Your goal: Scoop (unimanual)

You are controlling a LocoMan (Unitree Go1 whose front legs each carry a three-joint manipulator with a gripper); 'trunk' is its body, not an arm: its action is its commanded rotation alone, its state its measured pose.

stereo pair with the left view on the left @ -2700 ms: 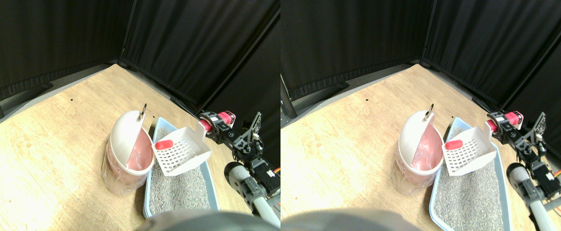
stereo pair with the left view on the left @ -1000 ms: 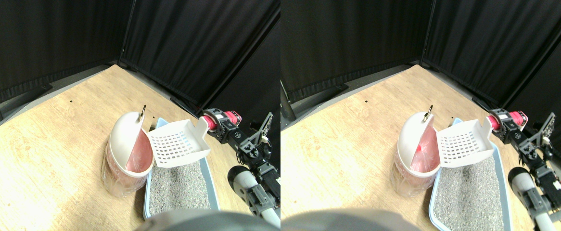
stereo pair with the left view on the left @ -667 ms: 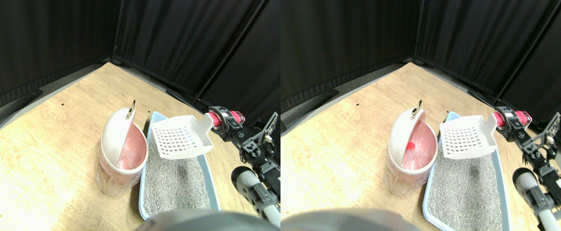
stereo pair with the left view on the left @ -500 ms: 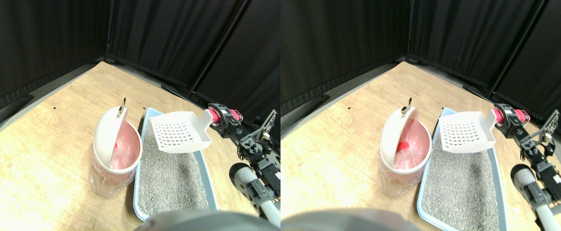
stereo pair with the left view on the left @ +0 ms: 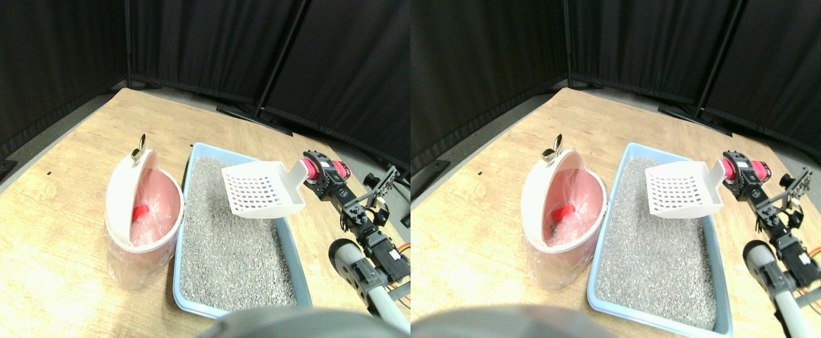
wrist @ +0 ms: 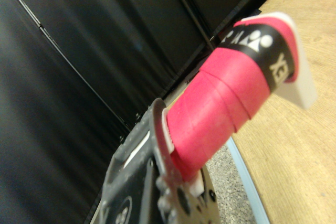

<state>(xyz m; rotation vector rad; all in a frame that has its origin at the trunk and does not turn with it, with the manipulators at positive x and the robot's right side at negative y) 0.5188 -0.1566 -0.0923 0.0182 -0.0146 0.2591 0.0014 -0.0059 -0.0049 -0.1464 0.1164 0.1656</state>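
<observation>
**Scoop empty above the tray, red piece in the bin**

The scoop (stereo pair with the left view on the left: 262, 195) hangs in the air over the right middle of the litter tray (stereo pair with the left view on the left: 298, 264), clear of the grey litter (stereo pair with the left view on the left: 231, 246), with nothing on its slotted floor. I judge the drop is done and the next pass needs the scoop lowered to the litter.

Nearest, at the lower right, the arm (stereo pair with the left view on the left: 362, 262) reaches up and leftward. At its end the hand (stereo pair with the left view on the left: 320, 176) is on the scoop's pink-wrapped handle (stereo pair with the left view on the left: 308, 171). The wrist view shows that handle (wrist: 226, 103) seated against the dark jaw frame, and the scoop stays aloft, so I take the hand to be pinching it.

The tray lies on the wooden floor (stereo pair with the left view on the left: 37, 232), long side running near to far. Just left of it stands the bin (stereo pair with the left view on the left: 139, 225), touching or nearly touching the tray's left wall, likely so the carry is short. Its domed lid (stereo pair with the left view on the left: 123, 193) is tipped open toward the tray. Inside, on the pink liner (stereo pair with the left view on the left: 157, 211), lies a small red piece (stereo pair with the left view on the left: 141, 210).

Beyond, black curtains (stereo pair with the left view on the left: 192, 42) close off the scene.
</observation>
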